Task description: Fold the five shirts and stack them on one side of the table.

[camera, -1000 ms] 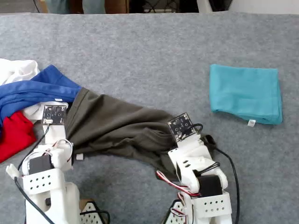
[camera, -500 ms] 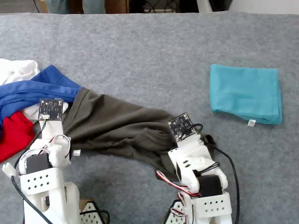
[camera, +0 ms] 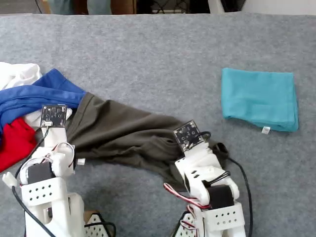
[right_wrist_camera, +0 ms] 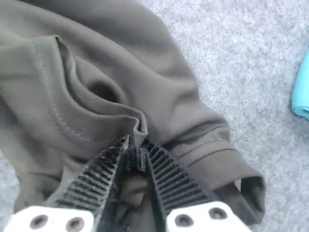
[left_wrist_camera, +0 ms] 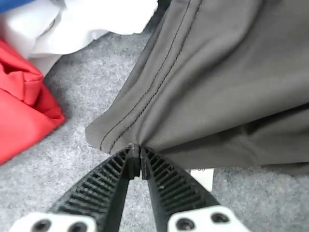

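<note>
Arms: white plastic shells, hole-dotted bases on the left arm and right arm.
Pincers: black ribbed fingers and screwed white mounts on the left pincer and right pincer.
Cables: red, white, black.

A grey, felt-like table cover spreads wide under soft, even light. Past its far edge, brown wooden furniture stands at 11 o'clock and a white surface between 1 and 2 o'clock.
</note>
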You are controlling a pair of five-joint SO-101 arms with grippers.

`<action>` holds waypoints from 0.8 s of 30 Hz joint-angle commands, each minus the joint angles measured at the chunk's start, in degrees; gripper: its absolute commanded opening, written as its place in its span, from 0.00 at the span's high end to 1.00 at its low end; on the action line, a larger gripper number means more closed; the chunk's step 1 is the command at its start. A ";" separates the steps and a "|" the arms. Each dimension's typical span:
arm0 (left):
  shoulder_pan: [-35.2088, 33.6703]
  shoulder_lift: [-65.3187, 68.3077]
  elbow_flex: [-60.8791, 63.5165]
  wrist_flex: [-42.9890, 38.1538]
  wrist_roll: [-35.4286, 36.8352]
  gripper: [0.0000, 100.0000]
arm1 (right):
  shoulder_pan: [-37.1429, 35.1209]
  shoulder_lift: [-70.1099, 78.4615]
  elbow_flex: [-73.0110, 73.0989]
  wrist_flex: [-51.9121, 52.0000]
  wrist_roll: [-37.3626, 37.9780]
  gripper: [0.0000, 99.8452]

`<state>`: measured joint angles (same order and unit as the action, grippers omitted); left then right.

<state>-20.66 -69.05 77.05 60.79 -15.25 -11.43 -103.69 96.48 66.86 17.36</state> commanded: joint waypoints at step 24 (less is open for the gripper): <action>0.66 -0.18 -30.20 6.42 5.27 0.97 | 11.16 11.12 -45.67 -2.55 -0.44 0.99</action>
<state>-20.66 -68.97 53.32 66.07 -12.09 -2.29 -99.91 62.29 65.45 17.36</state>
